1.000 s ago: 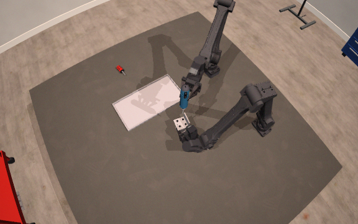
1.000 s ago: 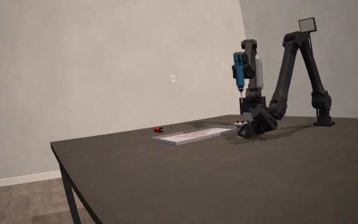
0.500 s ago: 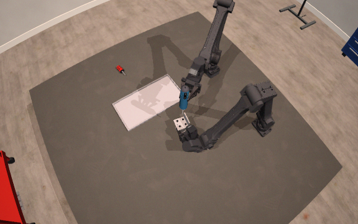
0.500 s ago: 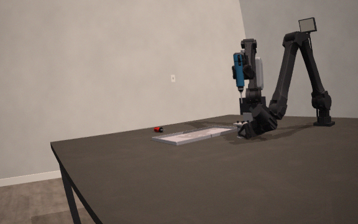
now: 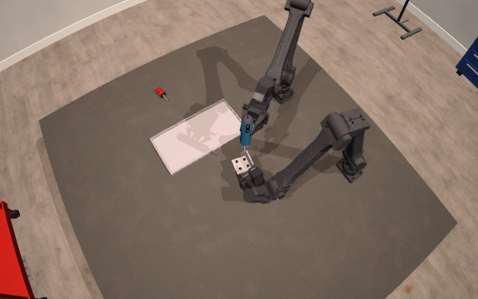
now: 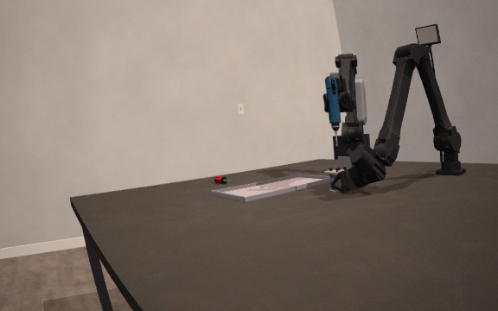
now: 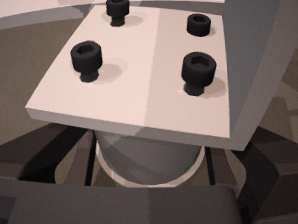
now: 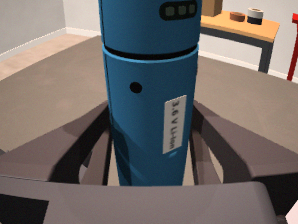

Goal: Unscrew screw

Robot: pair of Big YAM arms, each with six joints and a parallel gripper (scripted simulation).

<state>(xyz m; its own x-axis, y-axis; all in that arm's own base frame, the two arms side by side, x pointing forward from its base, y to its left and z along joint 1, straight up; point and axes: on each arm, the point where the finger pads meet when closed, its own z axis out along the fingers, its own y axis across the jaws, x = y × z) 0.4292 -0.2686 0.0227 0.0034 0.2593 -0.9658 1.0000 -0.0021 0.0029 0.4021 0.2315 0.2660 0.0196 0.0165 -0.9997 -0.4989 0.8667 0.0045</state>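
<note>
The joint module (image 7: 150,162) stands upright. My left gripper (image 5: 242,178) (image 6: 336,183) is shut on it below the bracket (image 7: 135,75) (image 5: 241,164) (image 6: 330,172), which sits on top with its upright wall at one side. In the left wrist view three screws, front-left (image 7: 86,59), front-right (image 7: 198,71) and back-left (image 7: 118,9), stand raised with shanks showing. The back-right screw (image 7: 198,25), beside the wall, sits low with no shank visible. My right gripper (image 8: 150,110) is shut on the electric screwdriver (image 5: 246,134) (image 6: 333,101), bit down. Its tip hangs above the bracket, near the wall, touching nothing visible.
A shallow pale tray (image 5: 172,174) (image 6: 245,199) lies beside the module. A small red screwdriver (image 5: 160,92) (image 6: 220,180) lies beyond the tray. The two arms are close together around the module, the right arm's forearm reaching in above the left gripper.
</note>
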